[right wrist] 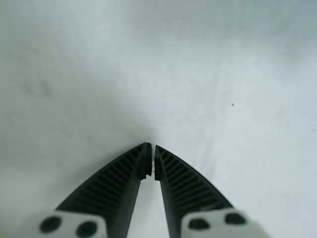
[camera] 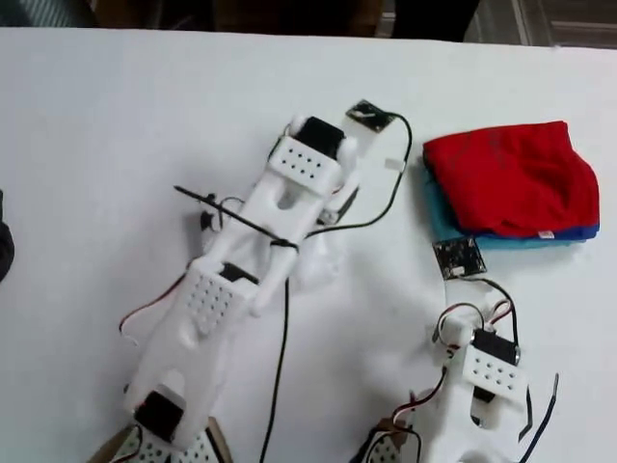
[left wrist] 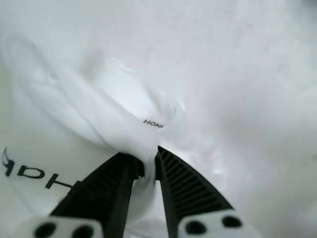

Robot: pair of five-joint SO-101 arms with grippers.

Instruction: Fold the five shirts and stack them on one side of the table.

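A white shirt (left wrist: 94, 109) with dark print lies bunched on the white table (camera: 116, 125), and my left gripper (left wrist: 148, 163) is shut on a fold of it. In the high view the left arm (camera: 241, 260) stretches to the table's middle, with crumpled white shirt fabric (camera: 323, 265) beside it. At the right stands a stack of folded shirts: a red shirt (camera: 506, 174) on top, a blue shirt (camera: 578, 232) under it, and a teal shirt (camera: 442, 217) at the bottom. My right gripper (right wrist: 152, 161) is shut on nothing over the bare surface; its arm (camera: 487, 371) sits near the front right.
Black cables (camera: 281, 328) trail from both arms across the table's front. A dark object (camera: 4, 246) shows at the left edge. The table's far edge (camera: 193, 34) runs along the back. Open surface lies to the left and at the back.
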